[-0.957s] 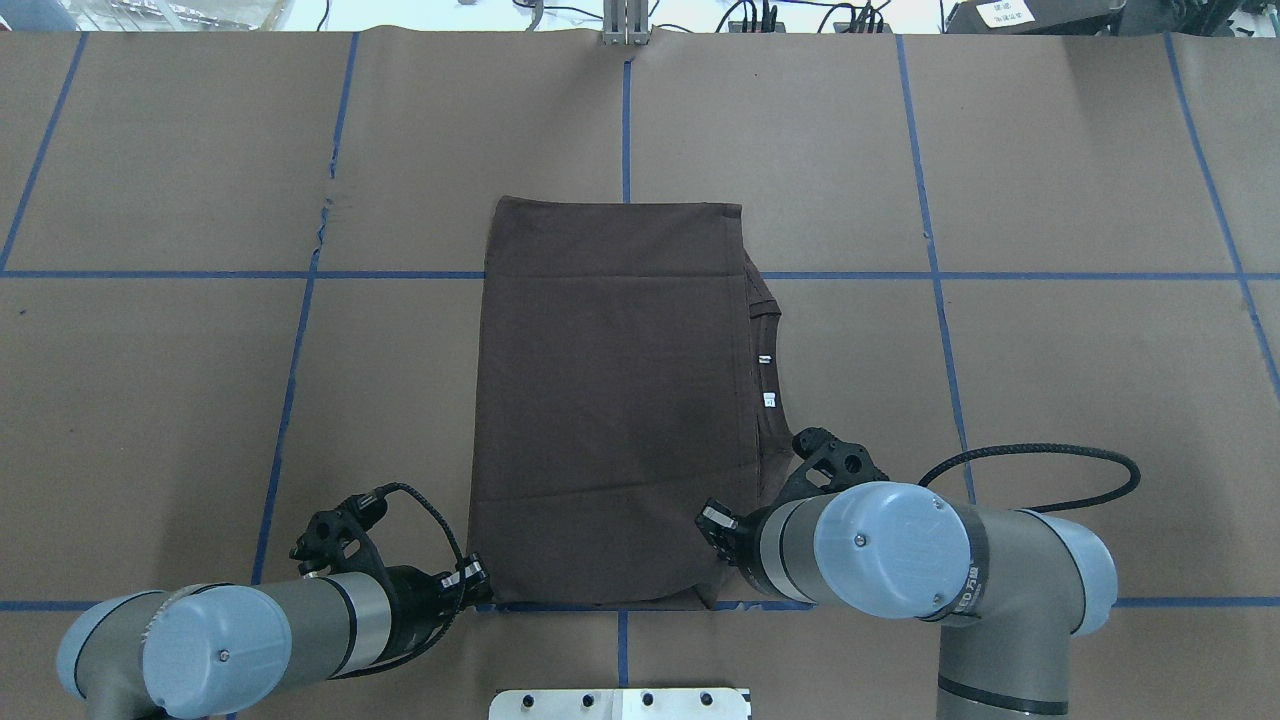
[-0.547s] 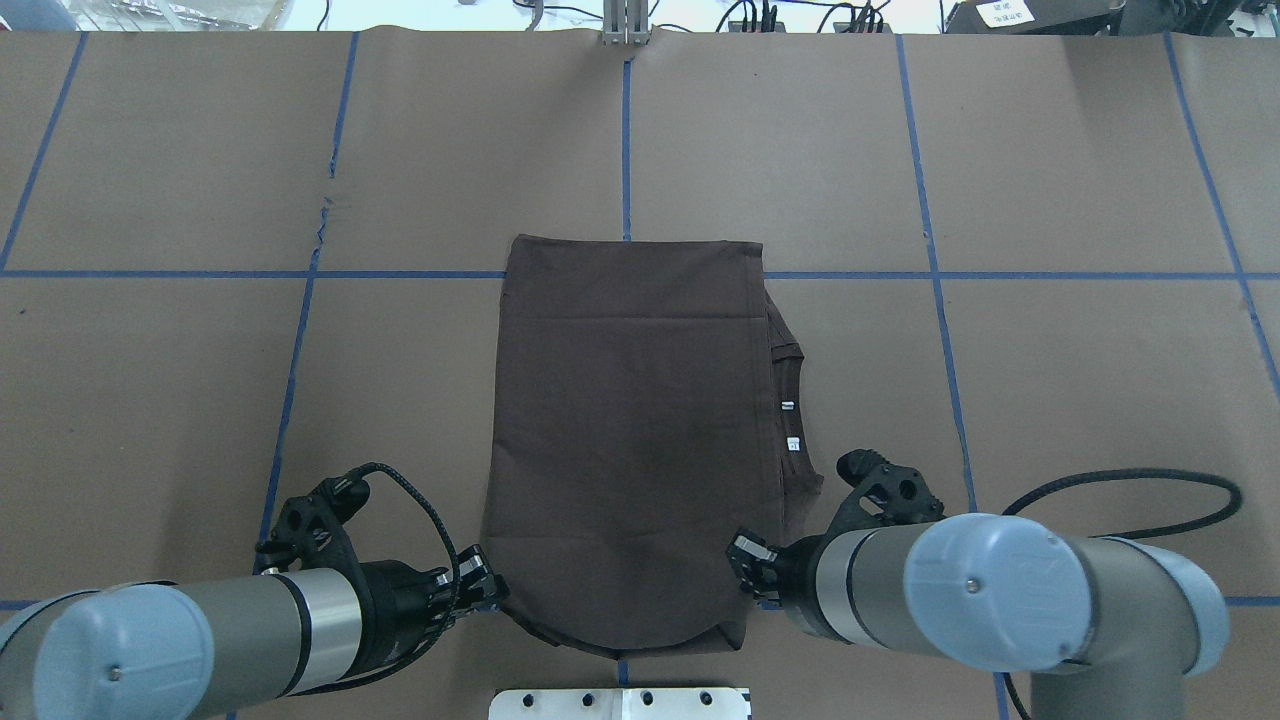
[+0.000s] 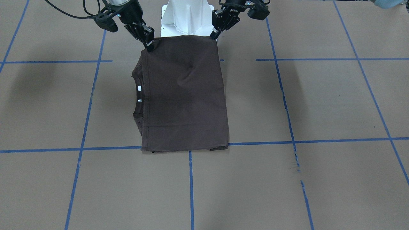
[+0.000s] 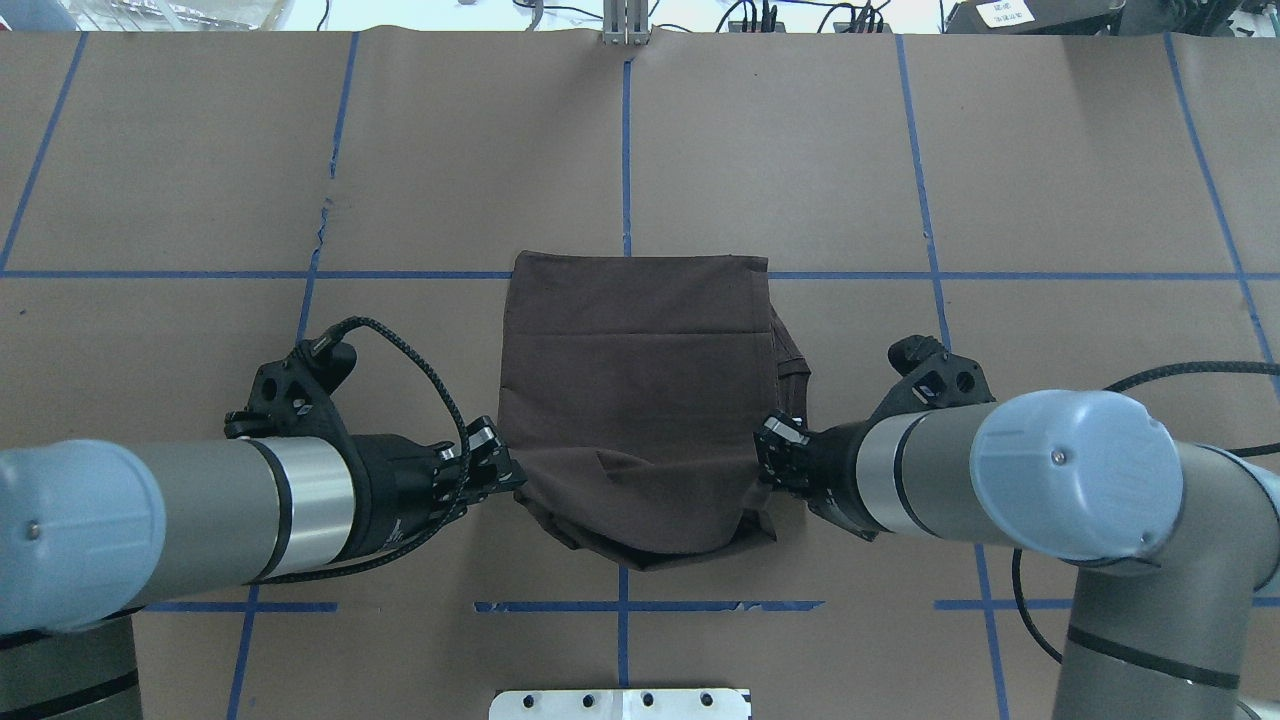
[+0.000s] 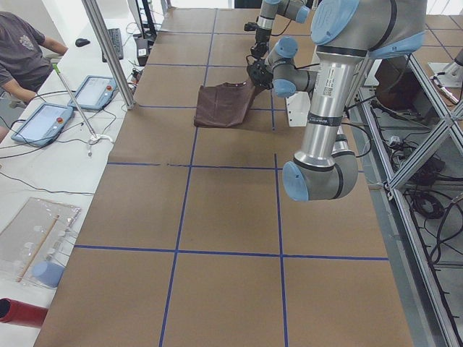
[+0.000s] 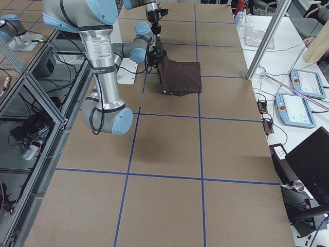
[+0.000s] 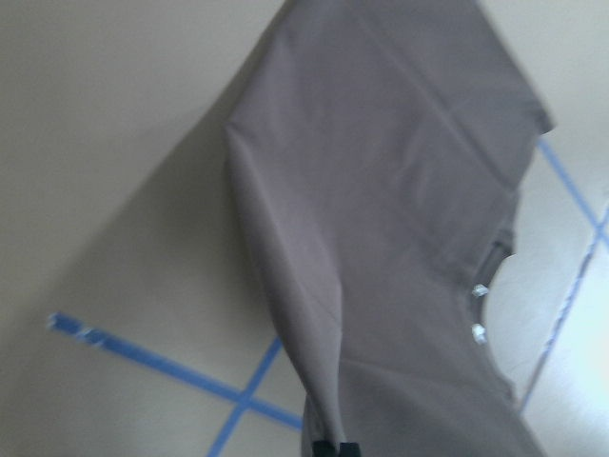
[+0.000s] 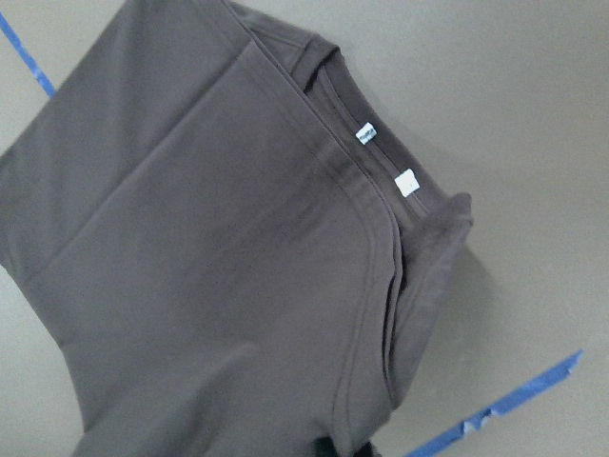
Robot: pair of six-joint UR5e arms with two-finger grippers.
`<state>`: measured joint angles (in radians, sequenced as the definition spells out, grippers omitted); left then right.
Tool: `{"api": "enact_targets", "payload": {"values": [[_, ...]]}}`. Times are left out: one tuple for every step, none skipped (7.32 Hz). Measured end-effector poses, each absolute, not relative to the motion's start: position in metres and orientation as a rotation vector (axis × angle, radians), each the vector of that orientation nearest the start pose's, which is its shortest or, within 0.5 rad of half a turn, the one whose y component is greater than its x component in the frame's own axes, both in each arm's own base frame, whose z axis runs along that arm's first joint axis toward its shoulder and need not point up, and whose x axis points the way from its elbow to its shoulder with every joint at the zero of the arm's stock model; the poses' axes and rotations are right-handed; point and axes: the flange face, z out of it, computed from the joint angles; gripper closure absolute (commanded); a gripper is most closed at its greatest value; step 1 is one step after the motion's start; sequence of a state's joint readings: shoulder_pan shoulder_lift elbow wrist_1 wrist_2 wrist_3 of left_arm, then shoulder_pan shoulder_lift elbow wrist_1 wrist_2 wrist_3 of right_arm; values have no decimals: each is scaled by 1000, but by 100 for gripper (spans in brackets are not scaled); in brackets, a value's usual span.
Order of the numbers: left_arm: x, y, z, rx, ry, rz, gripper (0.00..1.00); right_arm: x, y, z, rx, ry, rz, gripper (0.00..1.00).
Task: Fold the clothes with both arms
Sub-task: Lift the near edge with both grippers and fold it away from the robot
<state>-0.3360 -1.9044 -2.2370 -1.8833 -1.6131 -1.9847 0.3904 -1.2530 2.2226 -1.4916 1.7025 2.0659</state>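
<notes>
One T-shirt (image 4: 640, 400), centre frame; I count two white neck tags (image 3: 139, 88). Left end effector (image 4: 508, 472) and right end effector (image 4: 768, 452) each clamp one lower corner.

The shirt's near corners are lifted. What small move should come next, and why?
Probably carry both corners forward toward the far edge. The left gripper and right gripper pinch the T-shirt's lifted near corners, its far half lies flat: the fold is half done.
</notes>
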Motion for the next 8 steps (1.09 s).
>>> {"api": "enact_targets", "payload": {"values": [[411,-293,166,-61,1306,-607,100,-413,-328,202,-174,-1061,753,100],[417,-306,171,-30,1281,-599,100,-417,-356,201,-167,-1053,766,100],[422,-319,175,1,1258,-591,100,-421,-378,202,-155,-1041,779,100],[428,-335,178,36,1238,-584,100,-428,-396,203,-143,-1026,791,100],[436,-358,180,76,1215,-582,100,-435,-418,207,-129,-1004,804,100],[447,-393,186,129,1178,-582,84,-443,-448,214,-121,-971,804,59],[459,-438,198,187,1130,-582,71,-455,-485,221,-120,-949,789,21],[471,-485,217,238,1086,-584,47,-474,-529,236,-112,-950,781,0]]}}
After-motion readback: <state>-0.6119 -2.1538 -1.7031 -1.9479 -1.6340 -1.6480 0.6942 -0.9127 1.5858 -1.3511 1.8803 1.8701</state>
